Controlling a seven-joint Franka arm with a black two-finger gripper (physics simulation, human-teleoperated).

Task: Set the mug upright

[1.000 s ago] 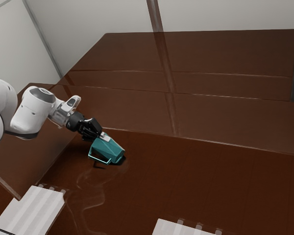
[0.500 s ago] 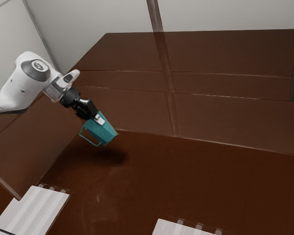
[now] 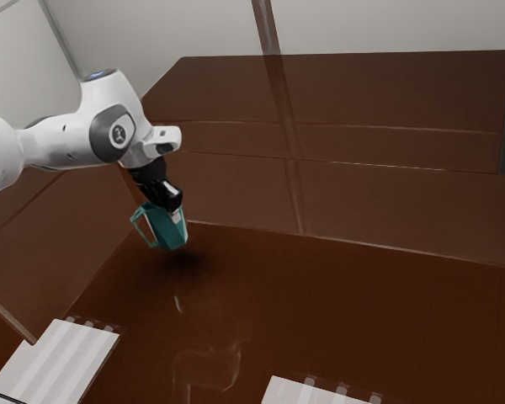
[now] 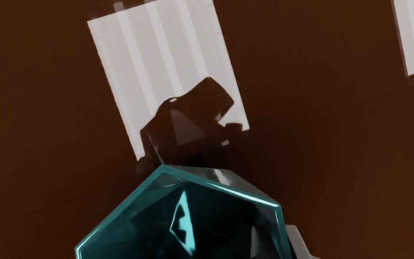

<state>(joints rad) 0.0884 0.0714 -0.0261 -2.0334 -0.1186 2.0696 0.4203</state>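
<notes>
Held above the dark brown table [image 3: 337, 311], with a shadow beneath it, the teal faceted mug [image 3: 165, 231] leans slightly, its base low and its handle toward the exterior view's left. My gripper [image 3: 176, 213] comes down from above and is shut on the mug's wall near the rim. Looking from the hand, I see the open mouth of the mug [image 4: 120, 205]; the gripper [image 4: 279, 239] has one finger inside the wall and the other outside, pinching it between them. The mug's base is hidden in that view.
Pale striped patches lie on the glossy surface, one at the exterior view's lower left [image 3: 59, 362] and another at its bottom edge [image 3: 307, 392]. Long brown panels [image 3: 387, 198] stand beyond the mug.
The mug has risen off the table in my gripper and turned from lying steeply tilted to nearly upright. My hand has swung to point more downward.
</notes>
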